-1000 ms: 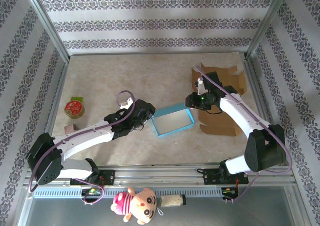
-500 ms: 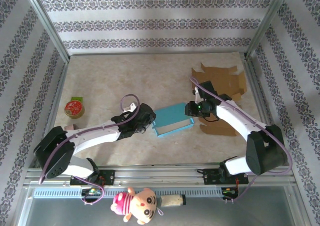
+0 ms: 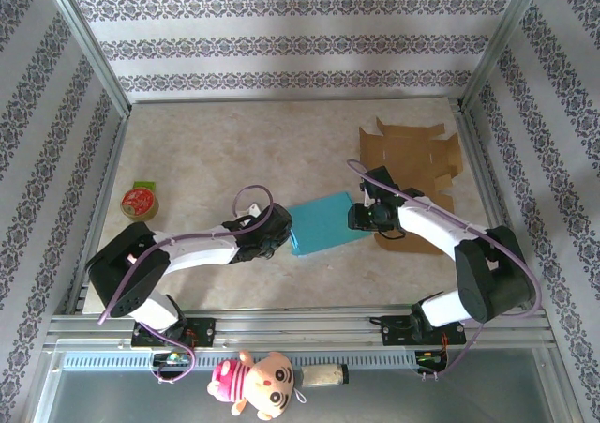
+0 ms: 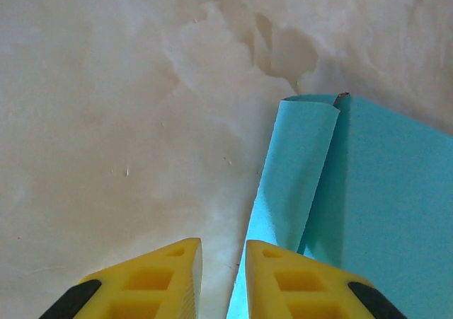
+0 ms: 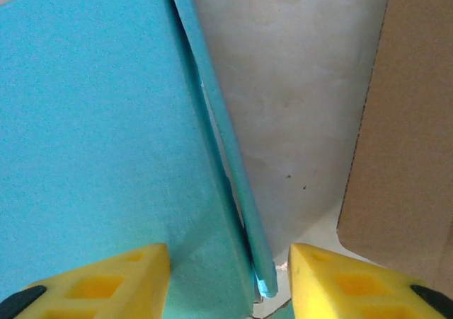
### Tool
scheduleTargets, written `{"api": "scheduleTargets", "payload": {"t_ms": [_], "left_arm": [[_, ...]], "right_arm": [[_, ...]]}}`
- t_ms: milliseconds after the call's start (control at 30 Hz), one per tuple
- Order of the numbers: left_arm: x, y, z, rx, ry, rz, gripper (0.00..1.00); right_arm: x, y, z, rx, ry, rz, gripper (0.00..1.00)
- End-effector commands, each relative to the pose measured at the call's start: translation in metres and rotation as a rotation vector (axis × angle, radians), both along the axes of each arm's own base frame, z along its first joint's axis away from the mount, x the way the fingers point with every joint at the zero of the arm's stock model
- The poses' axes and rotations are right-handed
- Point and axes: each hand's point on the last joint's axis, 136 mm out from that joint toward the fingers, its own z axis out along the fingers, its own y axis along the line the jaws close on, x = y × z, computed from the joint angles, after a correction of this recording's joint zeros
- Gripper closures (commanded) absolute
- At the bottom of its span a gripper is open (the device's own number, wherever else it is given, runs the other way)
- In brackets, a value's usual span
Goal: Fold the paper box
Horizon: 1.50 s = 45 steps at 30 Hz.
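Note:
The paper box (image 3: 323,221) is light blue and lies at the table's middle with a plain blue face up. My left gripper (image 3: 281,228) is low at the box's left edge. In the left wrist view the yellow fingers (image 4: 177,262) of the left gripper (image 4: 223,247) stand a narrow gap apart, and the edge of a folded blue flap (image 4: 294,170) runs into that gap beside the right finger. My right gripper (image 3: 355,219) is at the box's right edge. In the right wrist view the right gripper (image 5: 230,252) is open wide astride the thin side wall (image 5: 226,163) of the box (image 5: 92,121).
A flat brown cardboard sheet (image 3: 412,151) lies at the back right, its edge (image 5: 417,156) close beside my right gripper. A red-lidded tin (image 3: 139,203) sits at the far left. A pink plush toy (image 3: 261,382) lies in front of the rail.
The box's blue lid has folded down over its open hollow. Both grippers came down and nearer with it. The left jaws narrowed, the right jaws widened.

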Motion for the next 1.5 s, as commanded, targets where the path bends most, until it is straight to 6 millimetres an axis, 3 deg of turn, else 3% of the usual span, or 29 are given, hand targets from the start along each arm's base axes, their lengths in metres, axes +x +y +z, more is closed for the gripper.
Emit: {"api": "scheduleTargets", "payload": {"t_ms": [0,167,333,500,800,1067,1200,1367,1467], "left_arm": [[0.014,-0.008,0.025,-0.011,-0.095,-0.041,0.75],[0.015,0.005,0.052,-0.011,-0.159,0.004,0.69],[0.018,0.0,0.063,-0.026,-0.171,-0.005,0.66],[0.014,-0.015,0.043,-0.114,-0.08,0.031,0.62],[0.018,-0.051,0.016,-0.254,-0.03,-0.011,0.79],[0.007,-0.024,-0.011,-0.146,0.041,0.073,0.85],[0.003,-0.004,-0.008,-0.069,0.024,0.098,0.7],[0.017,0.0,0.044,-0.011,-0.132,0.014,0.47],[0.019,0.004,0.056,0.011,-0.152,0.01,0.41]], "right_arm": [[0.006,0.004,0.023,-0.019,-0.036,0.022,0.48],[0.018,-0.006,0.056,-0.065,-0.139,0.015,0.41],[0.029,0.001,0.044,-0.028,-0.095,0.033,0.41],[0.029,0.012,0.023,-0.006,-0.027,0.066,0.4],[0.02,0.019,-0.005,-0.009,0.037,0.083,0.52],[0.014,0.016,-0.021,-0.091,0.034,0.091,0.55],[0.01,0.014,-0.021,-0.109,0.039,0.104,0.52],[0.017,0.02,0.023,-0.007,-0.046,0.079,0.44],[0.023,0.015,0.032,0.039,-0.06,0.04,0.41]]}}
